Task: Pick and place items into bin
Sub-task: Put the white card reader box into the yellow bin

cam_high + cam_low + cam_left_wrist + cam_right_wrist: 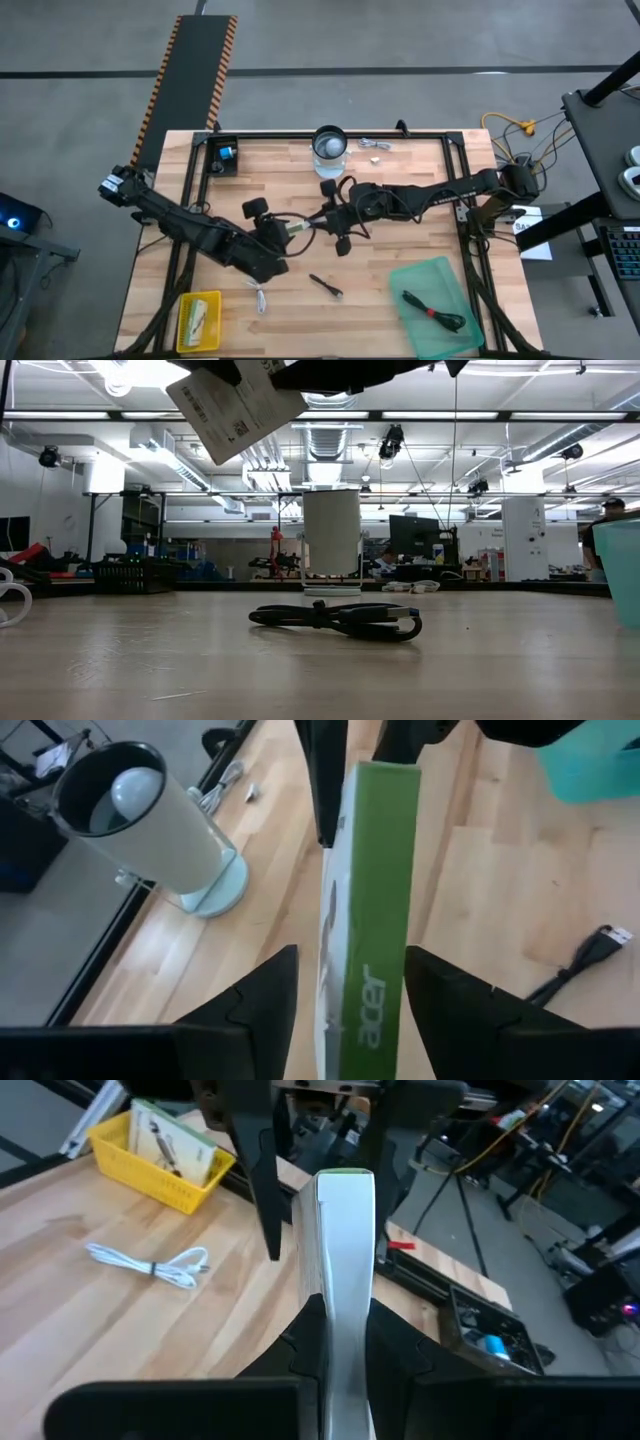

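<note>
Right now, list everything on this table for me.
Packet: one, green and white, in mid-air over the table's middle.
Jar: one, white, far edge.
Black cable: one, lying in front of the jar.
Red-tipped cable: one, black, inside the green bin.
Yellow bin: one, near left corner, with a printed packet inside.
White cables: two, one beside the yellow bin, one by the jar.
Right gripper: shut on the packet.
Left gripper: open around it.

Two dark, jointed arms, matte black casings with thin black cables looped along them; the left gripper [345, 990] and right gripper [340, 1345] have smooth, tapering black fingers.
</note>
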You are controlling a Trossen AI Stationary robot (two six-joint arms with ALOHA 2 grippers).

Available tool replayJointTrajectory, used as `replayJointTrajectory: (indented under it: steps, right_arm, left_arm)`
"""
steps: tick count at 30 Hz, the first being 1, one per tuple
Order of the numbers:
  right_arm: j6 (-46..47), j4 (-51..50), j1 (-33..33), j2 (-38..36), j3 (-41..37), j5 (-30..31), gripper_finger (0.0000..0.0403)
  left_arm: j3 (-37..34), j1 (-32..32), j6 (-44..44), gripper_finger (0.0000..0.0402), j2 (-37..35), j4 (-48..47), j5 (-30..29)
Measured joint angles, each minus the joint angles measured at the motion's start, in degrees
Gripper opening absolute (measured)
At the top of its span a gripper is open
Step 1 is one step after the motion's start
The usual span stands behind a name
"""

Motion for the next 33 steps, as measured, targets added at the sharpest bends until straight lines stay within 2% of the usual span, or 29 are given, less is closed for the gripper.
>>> replayJointTrajectory:
  steps: [4, 10, 14, 18, 21, 25, 33]
  right_arm:
    - [0.2, 0.5, 0.0, 0.0, 0.0, 0.1, 0.0028]
    - [0.1, 0.3, 0.0, 0.0, 0.0, 0.2, 0.0028]
    - [0.2, 0.1, 0.0, 0.0, 0.0, 0.0, 0.0040]
    - [-0.2, -1.6, 0.0, -0.4, 0.0, 0.5, 0.0090]
    - [-0.2, -5.0, 0.0, -0.8, 0.0, 4.5, 0.0125]
    - [-0.2, -9.5, -0.2, -1.7, 0.0, 8.7, 0.0155]
    - [-0.2, -14.7, -0.1, -2.3, 0.0, 9.1, 0.0174]
  left_arm:
    - [0.0, 0.5, 0.3, 0.0137, 0.0, -0.1, 0.0]
    - [0.0, 1.0, 0.2, 0.0031, 0.0, -0.2, 0.5]
    - [0.6, 1.5, -1.5, 0.0023, 0.0, 0.0, 2.0]
    - [2.5, 1.8, -7.2, 0.0023, -0.1, -0.2, 6.5]
    - [4.4, 1.8, -16.6, 0.0023, -0.7, -3.1, 9.9]
    - [6.8, 0.7, -34.3, 0.0023, -0.8, -13.0, 15.9]
    - [6.6, -4.6, -69.2, 0.0023, 0.4, -22.6, 28.2]
